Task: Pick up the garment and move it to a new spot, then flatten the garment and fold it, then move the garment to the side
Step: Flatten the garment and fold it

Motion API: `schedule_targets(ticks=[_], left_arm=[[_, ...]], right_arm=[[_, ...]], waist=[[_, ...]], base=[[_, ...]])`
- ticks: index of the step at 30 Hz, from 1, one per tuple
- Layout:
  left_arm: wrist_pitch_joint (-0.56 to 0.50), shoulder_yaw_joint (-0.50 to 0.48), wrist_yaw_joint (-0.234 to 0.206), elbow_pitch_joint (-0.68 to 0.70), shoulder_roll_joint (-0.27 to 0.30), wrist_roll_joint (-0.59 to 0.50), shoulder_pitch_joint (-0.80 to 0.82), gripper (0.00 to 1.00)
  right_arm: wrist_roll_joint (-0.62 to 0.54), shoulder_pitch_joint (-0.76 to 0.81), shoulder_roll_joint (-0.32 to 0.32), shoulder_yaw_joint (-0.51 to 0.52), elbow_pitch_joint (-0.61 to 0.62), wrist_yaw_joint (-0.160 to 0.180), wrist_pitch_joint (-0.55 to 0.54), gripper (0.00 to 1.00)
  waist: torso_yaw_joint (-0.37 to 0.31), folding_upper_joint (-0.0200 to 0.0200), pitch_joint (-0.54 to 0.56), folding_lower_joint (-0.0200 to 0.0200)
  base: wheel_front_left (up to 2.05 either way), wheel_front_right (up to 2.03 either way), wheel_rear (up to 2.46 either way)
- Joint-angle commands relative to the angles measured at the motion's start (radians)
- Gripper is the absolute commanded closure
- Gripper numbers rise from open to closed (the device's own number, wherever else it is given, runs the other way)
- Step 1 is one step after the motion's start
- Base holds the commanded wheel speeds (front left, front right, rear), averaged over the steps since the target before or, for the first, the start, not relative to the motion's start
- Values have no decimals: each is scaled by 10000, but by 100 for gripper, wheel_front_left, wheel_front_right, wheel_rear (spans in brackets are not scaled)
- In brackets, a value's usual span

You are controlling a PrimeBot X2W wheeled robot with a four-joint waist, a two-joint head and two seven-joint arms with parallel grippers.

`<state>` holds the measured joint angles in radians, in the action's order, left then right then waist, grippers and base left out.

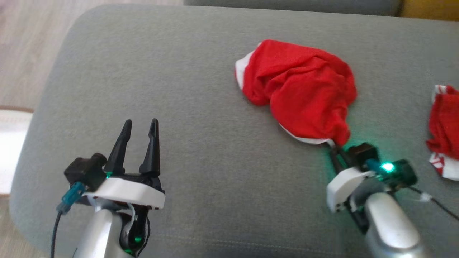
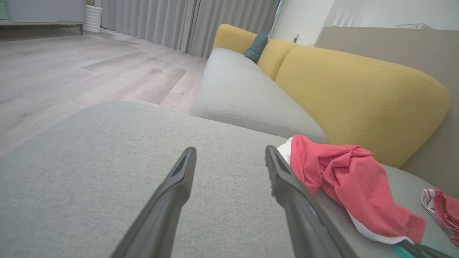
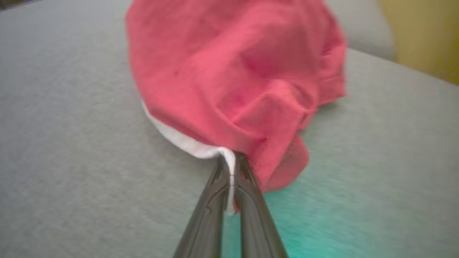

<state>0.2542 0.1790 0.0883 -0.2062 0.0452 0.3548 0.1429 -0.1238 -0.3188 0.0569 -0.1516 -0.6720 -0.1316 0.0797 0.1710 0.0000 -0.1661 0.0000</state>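
Note:
A crumpled red garment (image 1: 301, 89) with white trim lies on the grey cushion (image 1: 200, 107), right of the middle. My right gripper (image 1: 333, 145) is shut on the garment's near white-edged corner. The right wrist view shows the white hem pinched between the closed fingers (image 3: 218, 193), with the garment (image 3: 233, 71) bunched beyond them. My left gripper (image 1: 138, 125) stands open above bare cushion at the lower left, nothing between its fingers. In the left wrist view the garment (image 2: 351, 182) lies to the right of the spread left gripper (image 2: 229, 154).
A second red and white cloth (image 1: 444, 132) lies at the cushion's right edge. Wooden floor (image 1: 25, 53) drops away past the cushion's left edge. A yellow backrest (image 2: 358, 96) rises behind the garment, with another grey seat (image 2: 244, 96) beyond.

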Motion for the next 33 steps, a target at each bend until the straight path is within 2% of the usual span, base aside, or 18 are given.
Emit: schedule_targets(ticks=[1, 6, 19, 21, 28, 33], left_arm=[[76, -299, 15, 291, 51, -68, 301, 0], [76, 110, 135, 237, 51, -316, 487, 0], [76, 860, 271, 47, 51, -343, 957, 0], [76, 886, 272, 29, 51, -336, 949, 0], [76, 836, 268, -58, 51, -332, 796, 0], [76, 727, 205, -10, 51, -275, 561, 0]], right_arm=[[23, -111, 151, 182, 574, 9, 140, 100], [239, -91, 378, 1053, 1641, 9, -223, 100], [301, 354, 441, 1588, 3044, 9, -1124, 100], [235, 546, 406, 1672, 3062, 9, -1243, 0], [319, 992, 102, 1796, 3490, 9, -566, 0], [963, 1569, -32, 1127, 4024, 9, 205, 0]], waist=[[-408, 0, 85, 0], [-1096, 0, 32, 0], [-1852, 0, -111, 0], [-1877, 0, -98, 0], [-1714, 0, 180, 0], [-1392, 0, 459, 0]], base=[[0, 0, 0], [0, 0, 0], [0, 0, 0], [0, 0, 0], [0, 0, 0], [0, 0, 0]])
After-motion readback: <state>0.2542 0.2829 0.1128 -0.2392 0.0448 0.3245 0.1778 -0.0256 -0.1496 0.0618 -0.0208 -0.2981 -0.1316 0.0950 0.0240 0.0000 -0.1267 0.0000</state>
